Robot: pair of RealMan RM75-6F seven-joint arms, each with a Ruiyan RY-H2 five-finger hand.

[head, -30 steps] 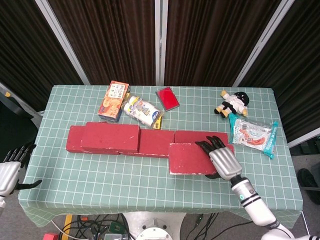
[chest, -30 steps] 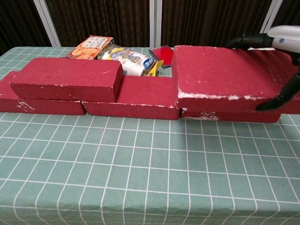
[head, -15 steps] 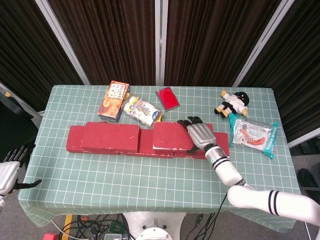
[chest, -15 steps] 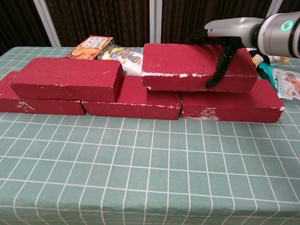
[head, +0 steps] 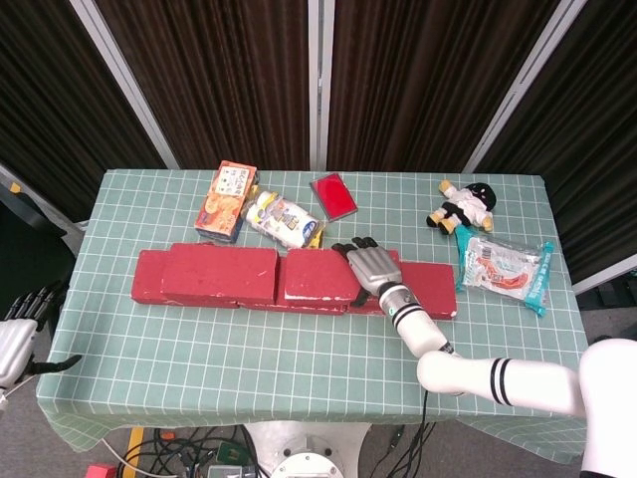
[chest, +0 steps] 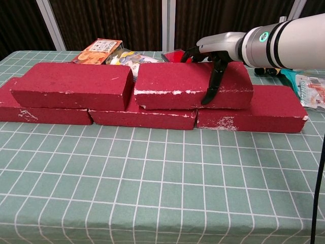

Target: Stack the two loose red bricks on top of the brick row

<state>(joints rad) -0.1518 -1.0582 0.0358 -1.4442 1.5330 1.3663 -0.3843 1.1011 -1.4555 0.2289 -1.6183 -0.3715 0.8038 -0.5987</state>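
Setting: we work at a table [head: 299,349] under a green checked cloth, dark curtains behind it.
Brick row: three red bricks lie end to end as the brick row [chest: 264,109], running left to right across the middle of the cloth.
First stacked brick: it [chest: 71,84] already sits on the left part of the row.
Second brick: it [chest: 172,84] now rests on the row's middle, bridging the seam between the middle and right bricks, its left end just beside the first stacked brick.
Right hand: our right hand [head: 370,269] grips the second brick's right end, fingers over the top and thumb down the front face.
Left hand: our left hand [head: 18,339] hangs off the table's left edge, holding nothing, fingers apart.
Change: half a second ago the brick was further right with a visible gap; a second ago we held it tilted above the right end. We have slid it leftward and settled it flat.
Meaning: both loose bricks look nearly placed; we judge a small push left against the first stacked brick remains, then the release.
Clutter: a snack box [head: 227,199], a plush doll [head: 463,207] and a packet [head: 508,267] lie behind and right of the row.
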